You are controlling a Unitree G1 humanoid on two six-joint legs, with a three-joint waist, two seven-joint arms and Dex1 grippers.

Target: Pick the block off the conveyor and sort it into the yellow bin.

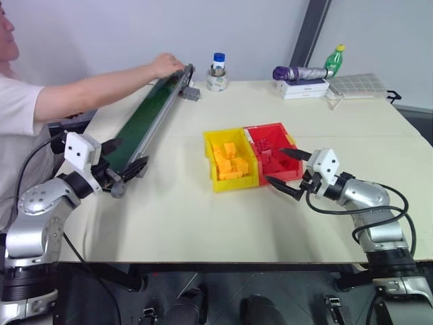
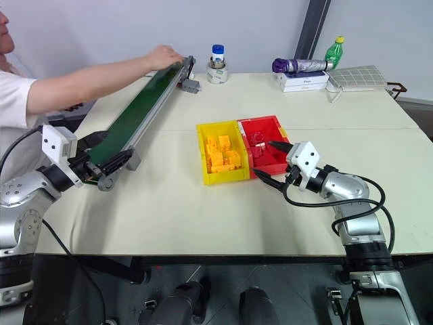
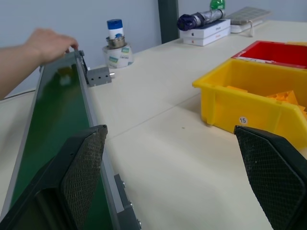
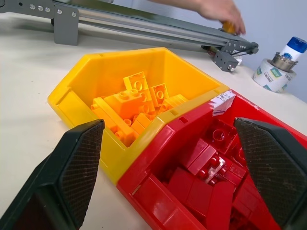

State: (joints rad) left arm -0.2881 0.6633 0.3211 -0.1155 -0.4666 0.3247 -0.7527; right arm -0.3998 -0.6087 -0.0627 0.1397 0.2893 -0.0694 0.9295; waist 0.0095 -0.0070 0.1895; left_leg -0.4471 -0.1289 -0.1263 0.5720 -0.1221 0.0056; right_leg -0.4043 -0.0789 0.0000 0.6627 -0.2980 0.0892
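From the head we see a person's hand point(image 1: 166, 64) at the conveyor point(image 1: 145, 118) far end. In the right wrist view an orange block point(image 4: 229, 27) sits under it: light, stiff, best pinched across flat sides. Left hand point(image 3: 172, 177) and right hand point(image 4: 168, 177) gape wide, empty.

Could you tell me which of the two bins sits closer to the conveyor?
The yellow bin. It is on the conveyor's side of the pair, holding yellow-orange bricks, while the red bin touching it lies farther off, by the right gripper.
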